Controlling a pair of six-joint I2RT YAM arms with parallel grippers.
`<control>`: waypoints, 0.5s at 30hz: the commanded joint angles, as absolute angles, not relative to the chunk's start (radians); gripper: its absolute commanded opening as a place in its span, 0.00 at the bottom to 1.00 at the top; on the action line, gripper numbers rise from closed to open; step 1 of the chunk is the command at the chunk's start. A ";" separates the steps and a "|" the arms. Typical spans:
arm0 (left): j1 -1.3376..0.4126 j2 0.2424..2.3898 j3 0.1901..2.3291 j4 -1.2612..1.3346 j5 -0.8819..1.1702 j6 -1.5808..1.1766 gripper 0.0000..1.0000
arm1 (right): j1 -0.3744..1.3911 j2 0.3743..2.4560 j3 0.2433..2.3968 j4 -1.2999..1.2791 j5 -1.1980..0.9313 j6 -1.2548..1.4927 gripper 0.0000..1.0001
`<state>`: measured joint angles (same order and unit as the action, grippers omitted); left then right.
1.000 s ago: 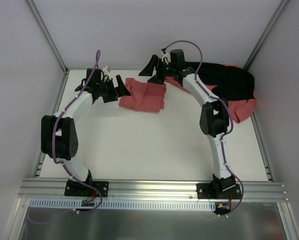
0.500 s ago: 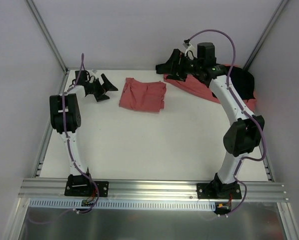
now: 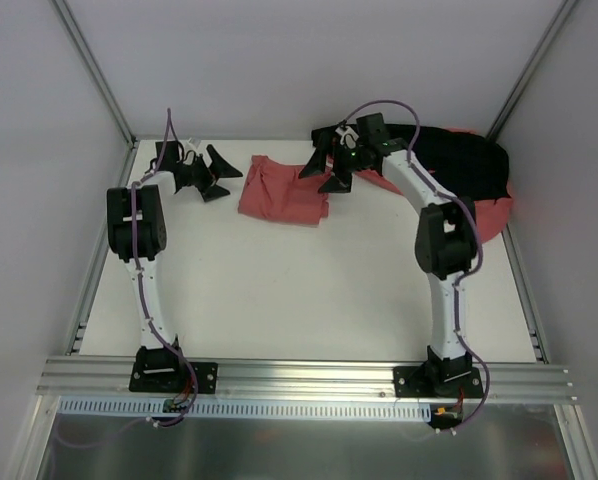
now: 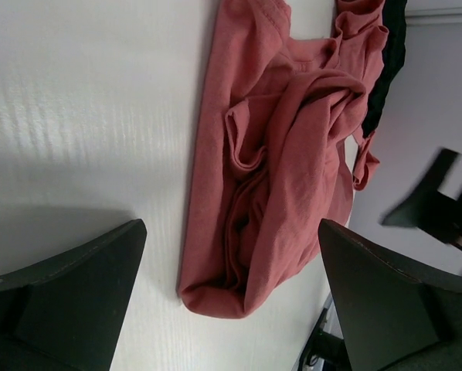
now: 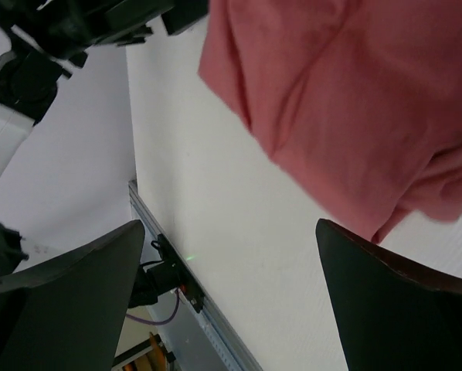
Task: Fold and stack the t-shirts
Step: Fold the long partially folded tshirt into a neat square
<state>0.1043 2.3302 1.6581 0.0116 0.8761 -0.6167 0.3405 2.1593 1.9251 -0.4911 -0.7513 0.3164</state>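
One salmon-red t-shirt (image 3: 284, 192) lies folded at the back middle of the white table (image 3: 299, 290). In the left wrist view this folded t-shirt (image 4: 285, 170) shows its rolled edge between my fingers. More salmon t-shirts (image 3: 487, 215) are heaped at the back right, partly under a black cloth (image 3: 459, 158). My left gripper (image 3: 220, 175) is open, a little left of the folded shirt and apart from it. My right gripper (image 3: 325, 172) is open over the shirt's right edge, which fills the top of the right wrist view (image 5: 347, 100). Neither holds anything.
The black cloth (image 4: 389, 62) drapes over the heap by the back wall. Metal frame posts stand at the back corners (image 3: 99, 70). An aluminium rail (image 3: 309, 378) runs along the near edge. The right gripper (image 4: 439, 201) appears at the right of the left wrist view.
My left gripper has come down to the left of the folded shirt. My right gripper rose over the heap, then swung down and left to the folded shirt's right edge. Both stayed open.
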 commanded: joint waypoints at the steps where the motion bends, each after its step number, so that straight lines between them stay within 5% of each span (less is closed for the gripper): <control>1: 0.080 2.290 1.623 0.005 0.905 -0.626 0.99 | 0.354 2.336 2.080 -0.450 -0.796 0.400 1.00; 9: 0.034 2.244 1.562 -0.024 0.902 -0.624 0.99 | 0.373 2.563 2.229 -0.290 -0.795 0.589 1.00; 15: 0.005 2.226 1.543 -0.063 0.900 -0.598 0.99 | 0.377 2.510 2.159 -0.481 -0.709 0.438 1.00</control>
